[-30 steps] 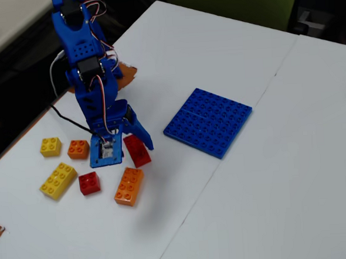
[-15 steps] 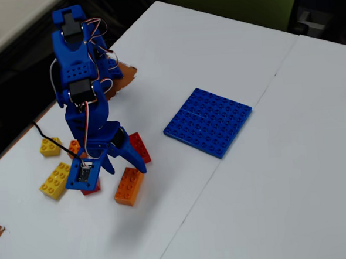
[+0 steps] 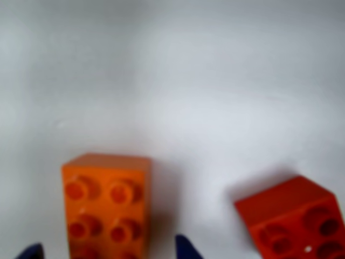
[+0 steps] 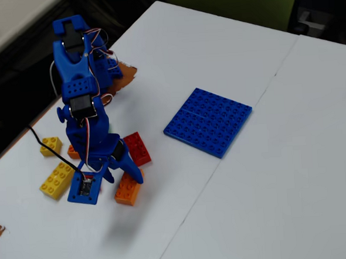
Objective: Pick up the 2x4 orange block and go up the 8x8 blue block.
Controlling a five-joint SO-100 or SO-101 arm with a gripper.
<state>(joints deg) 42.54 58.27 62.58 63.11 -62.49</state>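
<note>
Seen from the wrist, two blue jaw tips of the gripper (image 3: 105, 253) stand apart, released, either side of the orange plastic eight-stud rectangular brick (image 3: 106, 208), which lies flat on the white tabletop (image 3: 178, 81) with nothing gripped yet. To its right, apart from it, sits a red plastic brick (image 3: 294, 221). In the fixed view the blue arm bends low over the orange brick (image 4: 127, 191); the large flat blue studded plate (image 4: 208, 121) lies well apart to the right. A clean grasp likely means lowering until the tips straddle the brick's long sides, keeping it centred, then closing squarely before lifting clear of the red neighbour.
</note>
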